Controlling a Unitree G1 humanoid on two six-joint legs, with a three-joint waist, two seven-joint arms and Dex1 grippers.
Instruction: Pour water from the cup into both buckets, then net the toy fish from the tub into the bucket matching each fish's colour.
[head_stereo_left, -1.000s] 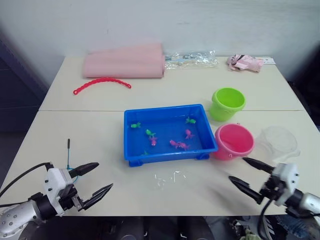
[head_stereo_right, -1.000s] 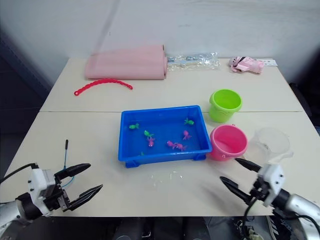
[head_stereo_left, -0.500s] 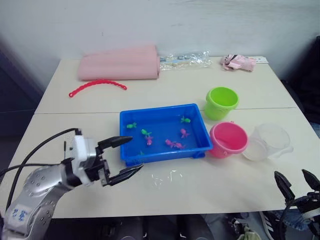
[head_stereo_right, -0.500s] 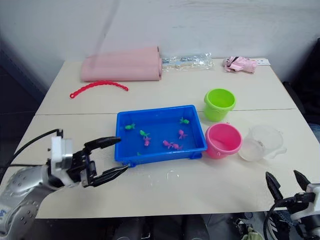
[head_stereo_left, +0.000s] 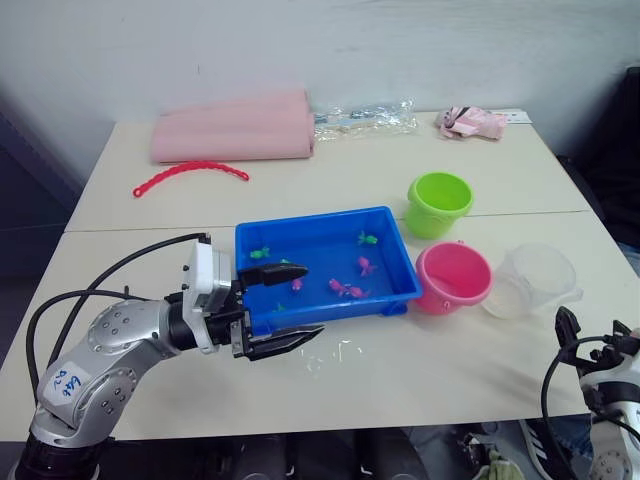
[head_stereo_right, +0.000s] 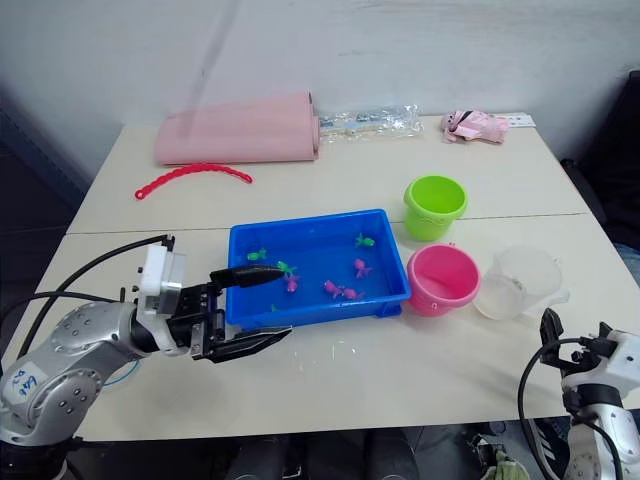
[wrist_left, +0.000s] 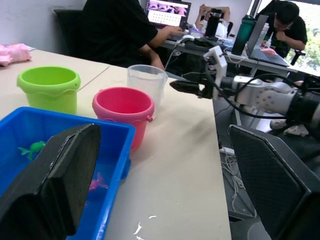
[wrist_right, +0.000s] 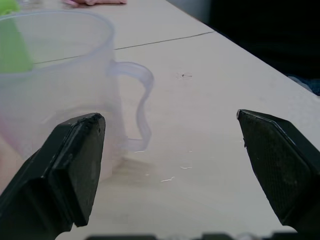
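The blue tub sits mid-table with several small green and pink toy fish in it. To its right stand the green bucket and, nearer, the pink bucket. The clear cup stands upright right of the pink bucket, its handle turned toward my right gripper. That gripper is open and empty, low at the table's right front edge, a short way from the cup. My left gripper is open and empty at the tub's front left corner, one finger over the rim, one over the table.
A rolled pink mat, a red beaded strip, a clear plastic bag and a pink cloth lie along the table's far side. Water drops spot the table before the tub. People sit at desks beyond the table.
My left gripper has swung right from the front left of the table to the tub's corner. My right gripper has drawn back to the table's right edge. The camera shifted slightly.
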